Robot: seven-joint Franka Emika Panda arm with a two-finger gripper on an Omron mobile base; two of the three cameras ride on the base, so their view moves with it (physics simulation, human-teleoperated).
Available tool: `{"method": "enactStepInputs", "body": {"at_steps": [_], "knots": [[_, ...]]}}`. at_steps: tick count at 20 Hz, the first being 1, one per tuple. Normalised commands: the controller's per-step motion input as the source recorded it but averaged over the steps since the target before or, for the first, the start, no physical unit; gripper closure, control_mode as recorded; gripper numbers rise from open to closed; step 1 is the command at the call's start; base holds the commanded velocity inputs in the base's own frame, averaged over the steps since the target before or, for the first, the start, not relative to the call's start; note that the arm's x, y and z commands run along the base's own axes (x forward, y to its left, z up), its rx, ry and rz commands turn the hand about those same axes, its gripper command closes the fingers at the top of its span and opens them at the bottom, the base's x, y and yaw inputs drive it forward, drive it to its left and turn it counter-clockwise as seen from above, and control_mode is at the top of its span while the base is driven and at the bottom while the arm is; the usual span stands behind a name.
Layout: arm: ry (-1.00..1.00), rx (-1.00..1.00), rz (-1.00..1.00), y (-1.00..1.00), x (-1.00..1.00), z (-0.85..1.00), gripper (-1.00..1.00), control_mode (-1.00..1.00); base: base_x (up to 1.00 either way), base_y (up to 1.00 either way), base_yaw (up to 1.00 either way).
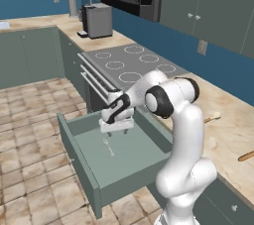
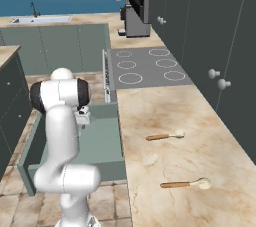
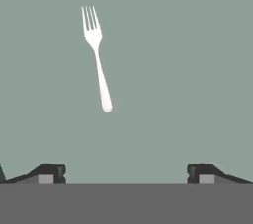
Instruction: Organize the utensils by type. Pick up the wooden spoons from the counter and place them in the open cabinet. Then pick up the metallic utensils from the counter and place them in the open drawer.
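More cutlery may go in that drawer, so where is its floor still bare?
One fork lies alone on the drawer floor. Bare floor surrounds it out to the walls. The open gripper hangs above it, crowding nothing.

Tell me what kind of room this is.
A rendered home kitchen, by the look of it: an electric stovetop set into a marble-patterned counter, a sink in the far counter, and grey-green cabinets above.
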Motion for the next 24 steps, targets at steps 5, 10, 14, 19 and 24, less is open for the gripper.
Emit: {"method": "enactStepInputs", "body": {"at_steps": [5,10,14,19,24], "knots": [[-0.01,0.00,-0.11,-0.33,-0.65,1.00,-1.00,-1.00,0.00,0.00,0.00],[-0.07,0.00,-0.09,-0.24,-0.73,1.00,-1.00,-1.00,0.00,0.00,0.00],[-0.04,0.00,-0.10,-0.24,-0.88,1.00,-1.00,-1.00,0.00,0.00,0.00],[0.00,0.01,-0.12,-0.38,-0.92,1.00,-1.00,-1.00,0.00,0.00,0.00],[0.00,0.03,-0.12,-0.51,-0.87,1.00,-1.00,-1.00,0.00,0.00,0.00]]}}
